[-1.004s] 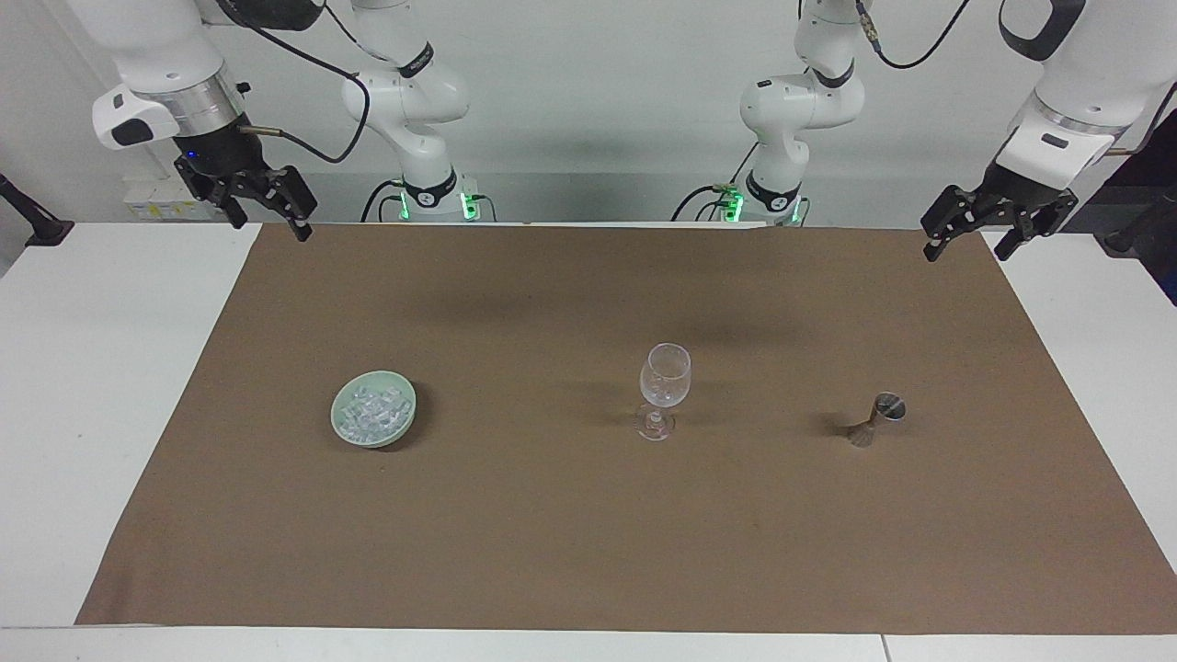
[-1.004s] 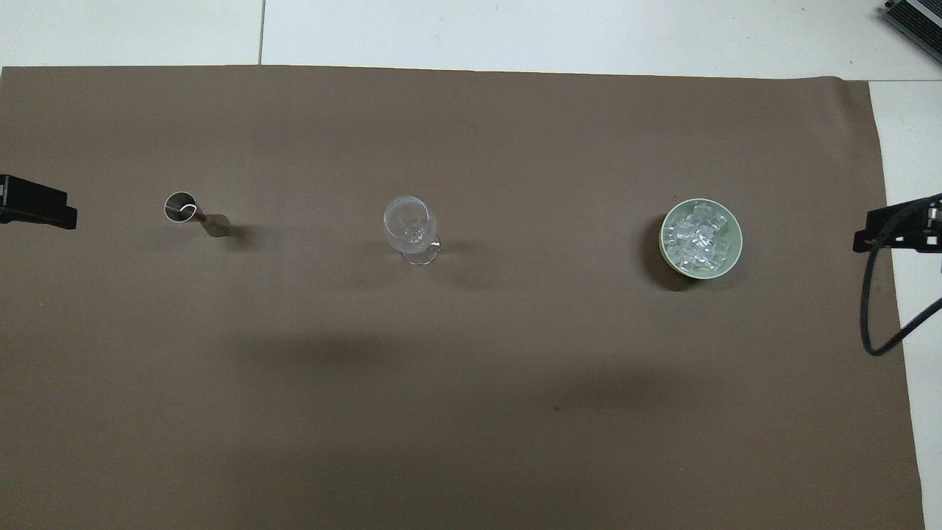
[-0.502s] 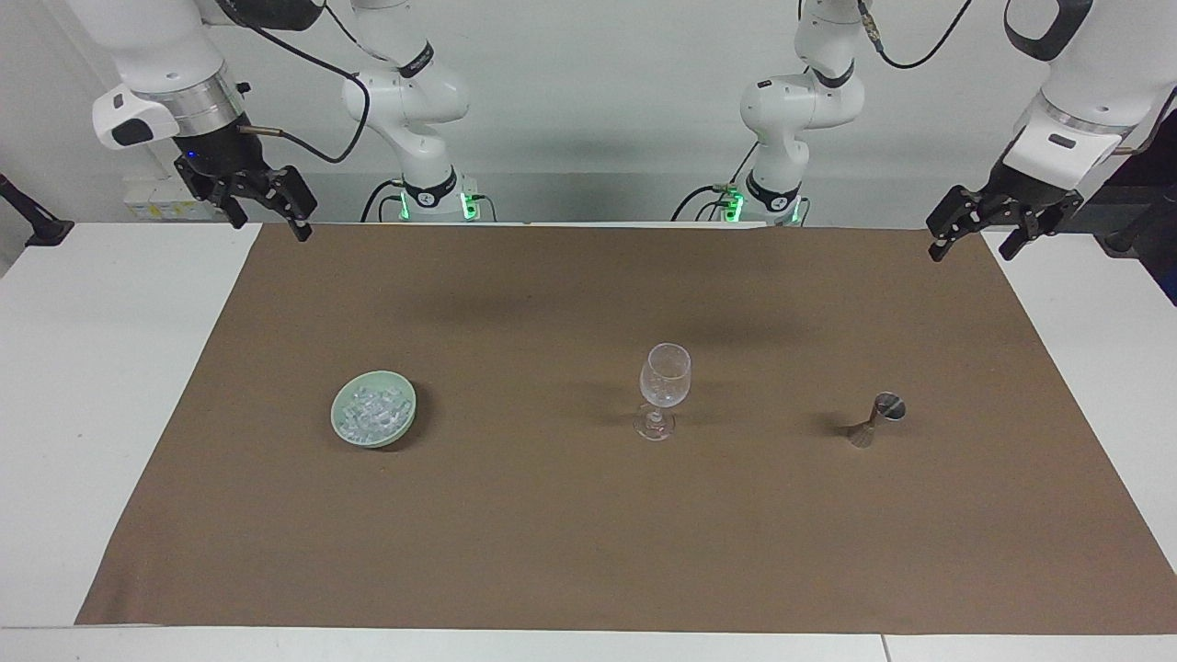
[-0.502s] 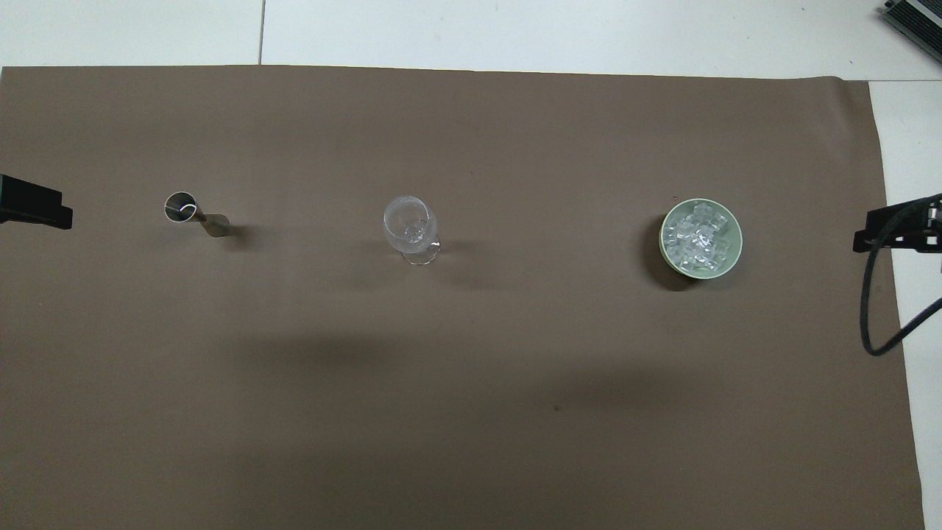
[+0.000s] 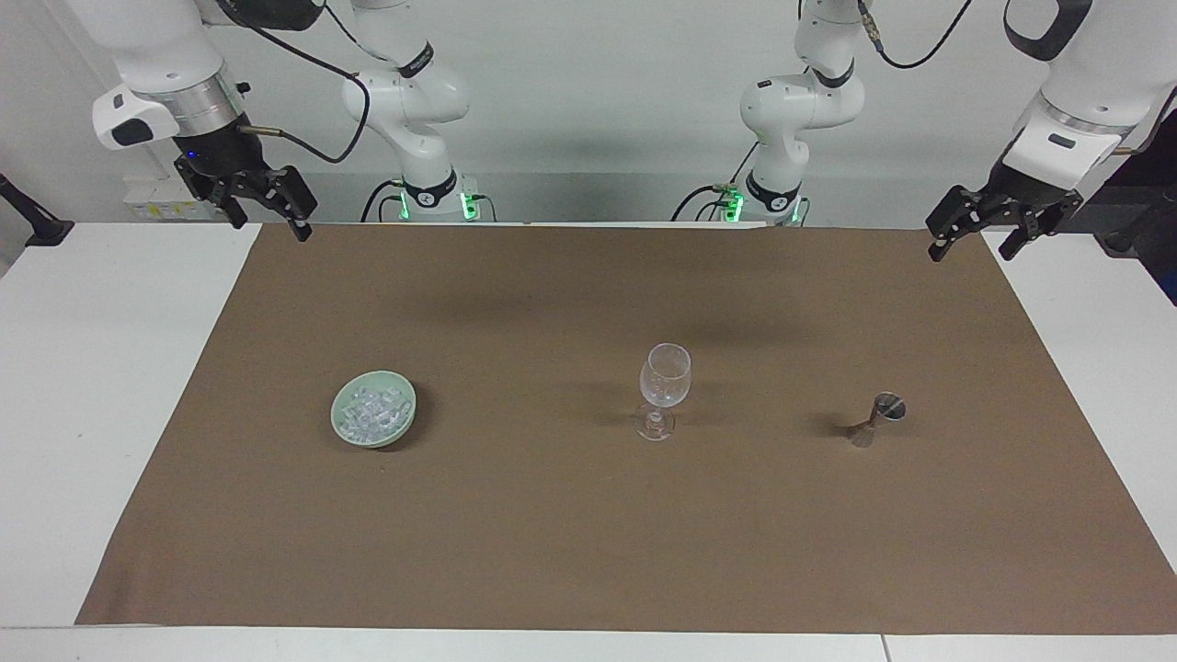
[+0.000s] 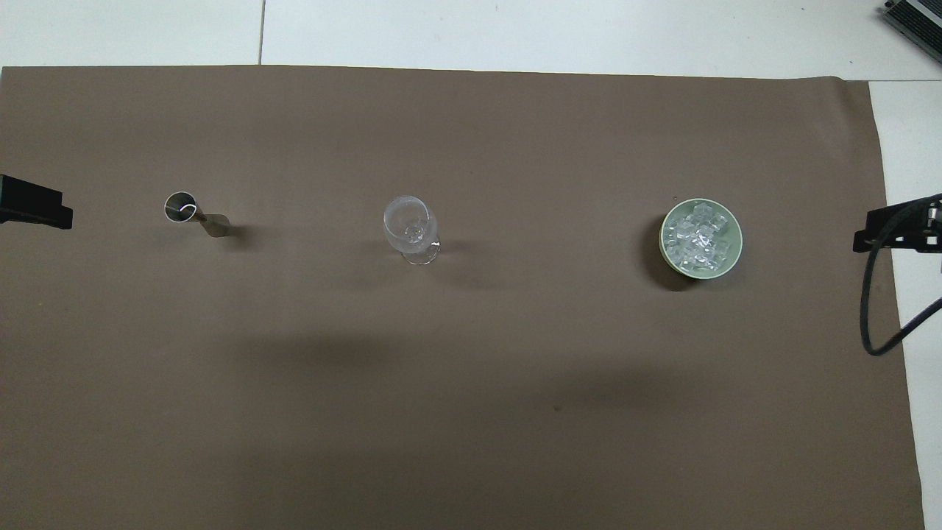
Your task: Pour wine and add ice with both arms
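A clear wine glass (image 5: 664,386) (image 6: 409,224) stands upright mid-mat. The ice (image 5: 371,411) (image 6: 698,237) is heaped in a pale green bowl (image 5: 410,412) (image 6: 665,244) toward the right arm's end. A small metal jigger (image 5: 881,416) (image 6: 193,213) stands toward the left arm's end. The wine itself does not show. My right gripper (image 5: 268,223) (image 6: 894,230) hangs open and empty above the mat's corner at its own end. My left gripper (image 5: 970,250) (image 6: 35,207) hangs open and empty over the mat's corner at its end. Both arms wait.
A brown mat (image 5: 552,533) covers most of the white table (image 5: 83,386). A black cable (image 6: 872,316) loops down from the right gripper. A dark stand (image 5: 37,225) sits at the table's corner by the right arm.
The left gripper has shifted slightly outward toward its end of the table. Glass, jigger, bowl and right gripper stay put.
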`<move>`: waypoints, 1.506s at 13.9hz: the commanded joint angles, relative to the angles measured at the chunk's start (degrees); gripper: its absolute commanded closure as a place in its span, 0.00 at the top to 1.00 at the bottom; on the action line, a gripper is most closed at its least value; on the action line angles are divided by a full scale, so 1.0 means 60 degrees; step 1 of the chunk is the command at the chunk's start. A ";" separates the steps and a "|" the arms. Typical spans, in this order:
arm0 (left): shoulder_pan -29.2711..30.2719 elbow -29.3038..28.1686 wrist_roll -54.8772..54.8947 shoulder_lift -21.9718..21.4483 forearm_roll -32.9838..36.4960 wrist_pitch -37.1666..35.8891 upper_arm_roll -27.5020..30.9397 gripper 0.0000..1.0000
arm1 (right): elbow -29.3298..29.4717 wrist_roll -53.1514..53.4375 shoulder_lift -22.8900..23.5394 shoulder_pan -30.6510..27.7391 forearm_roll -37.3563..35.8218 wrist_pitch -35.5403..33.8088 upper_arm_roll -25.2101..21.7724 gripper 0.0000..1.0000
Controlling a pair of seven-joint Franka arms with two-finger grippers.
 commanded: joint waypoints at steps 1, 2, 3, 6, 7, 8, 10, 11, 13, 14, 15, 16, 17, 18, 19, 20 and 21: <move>0.0120 -0.0228 0.0148 -0.0174 -0.0042 0.0082 -0.0042 1.00 | -0.0084 -0.0140 -0.0123 -0.0233 0.0159 -0.0008 0.0165 1.00; 0.0120 -0.0228 0.0148 -0.0174 -0.0042 0.0082 -0.0042 1.00 | -0.0084 -0.0140 -0.0123 -0.0233 0.0145 -0.0008 0.0165 1.00; 0.0120 -0.0228 0.0162 -0.0174 -0.0042 0.0082 -0.0042 1.00 | -0.0084 -0.0140 -0.0123 -0.0233 0.0159 -0.0008 0.0165 1.00; 0.0149 -0.0242 0.0396 -0.0174 -0.0042 0.0067 -0.0042 1.00 | -0.0084 -0.0140 -0.0123 -0.0233 0.0145 0.0007 0.0165 1.00; 0.0149 -0.0257 0.0542 -0.0174 -0.0042 0.0111 -0.0042 1.00 | -0.0084 -0.0140 -0.0123 -0.0233 0.0159 -0.0007 0.0165 1.00; 0.0266 -0.0286 0.0717 -0.0160 -0.0071 0.0140 -0.0042 1.00 | -0.0084 -0.0140 -0.0123 -0.0233 0.0160 -0.0008 0.0165 1.00; 0.0602 -0.0315 0.1636 -0.0101 -0.0159 0.0199 -0.0042 1.00 | -0.0084 -0.0140 -0.0123 -0.0233 0.0145 -0.0008 0.0165 1.00; 0.0734 -0.0315 0.2381 -0.0043 -0.0290 0.0301 -0.0042 1.00 | -0.0084 -0.0140 -0.0123 -0.0233 0.0159 -0.0008 0.0165 1.00; 0.1188 -0.0359 0.4138 0.0030 -0.0422 0.0535 -0.0042 1.00 | -0.0084 -0.0140 -0.0123 -0.0233 0.0159 -0.0008 0.0165 1.00; 0.1335 -0.0359 0.4915 0.0161 -0.0626 0.0580 -0.0042 1.00 | -0.0084 -0.0140 -0.0123 -0.0233 0.0160 -0.0008 0.0165 1.00; 0.1568 -0.0374 0.5503 0.0293 -0.0904 0.0580 -0.0042 1.00 | -0.0084 -0.0140 -0.0123 -0.0233 0.0160 -0.0008 0.0165 1.00; 0.1715 -0.0403 0.6089 0.0468 -0.1254 0.0638 -0.0042 1.00 | -0.0084 -0.0140 -0.0123 -0.0233 0.0145 -0.0008 0.0165 1.00; 0.1876 -0.0403 0.6863 0.0630 -0.1649 0.0755 -0.0042 1.00 | -0.0084 -0.0140 -0.0123 -0.0233 0.0145 0.0007 0.0165 1.00; 0.2067 -0.0403 0.7640 0.0834 -0.1958 0.0930 -0.0042 1.00 | -0.0084 -0.0140 -0.0123 -0.0233 0.0159 0.0007 0.0165 1.00; 0.2141 -0.0403 0.8300 0.0996 -0.2251 0.1062 -0.0042 1.00 | -0.0084 -0.0140 -0.0123 -0.0233 0.0160 -0.0007 0.0165 1.00; 0.2272 -0.0403 0.8959 0.1215 -0.2718 0.1122 -0.0042 1.00 | -0.0084 -0.0140 -0.0123 -0.0233 0.0145 -0.0008 0.0165 1.00; 0.2520 -0.0403 0.9735 0.1449 -0.3201 0.1137 -0.0042 1.00 | -0.0084 -0.0140 -0.0123 -0.0233 0.0159 -0.0008 0.0165 1.00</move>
